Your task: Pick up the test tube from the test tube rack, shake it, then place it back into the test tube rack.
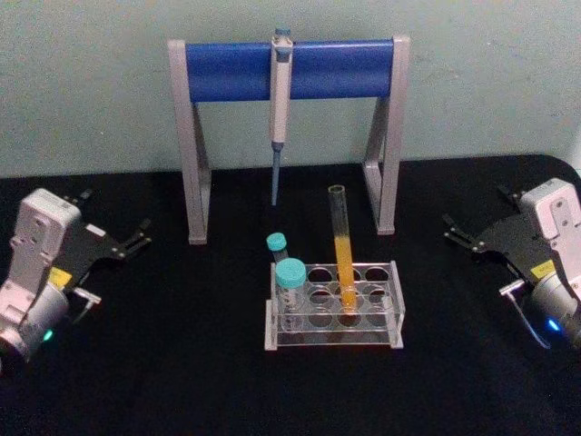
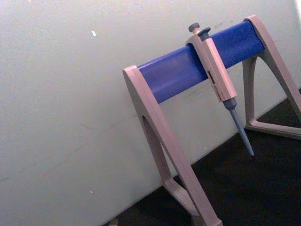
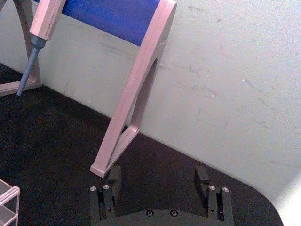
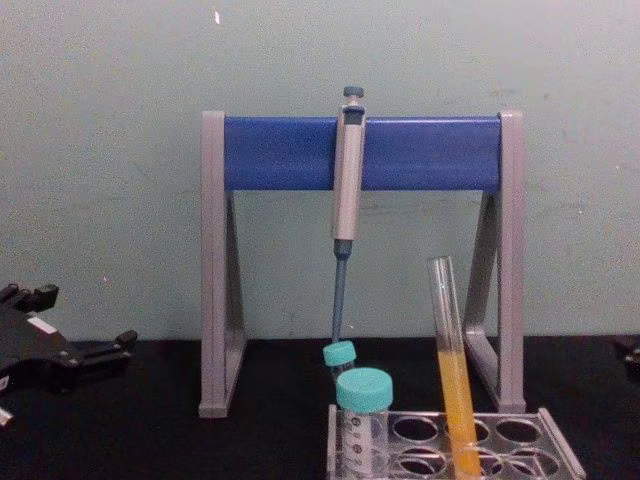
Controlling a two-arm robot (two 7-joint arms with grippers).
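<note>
Rack (image 1: 331,344) 1 | test tube (image 1: 343,245) 1 | capped tubes (image 1: 290,283) 2 | left gripper (image 1: 141,233), right gripper (image 1: 459,232) open

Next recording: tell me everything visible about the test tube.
The test tube is a tall, slim, clear glass-looking tube, uncapped, with orange-yellow liquid in its lower half. It stands in a hole of the test tube rack, top leaning slightly toward the robot's left. Only the rack touches it; the left pincer and right pincer sit open, far off to either side.
</note>
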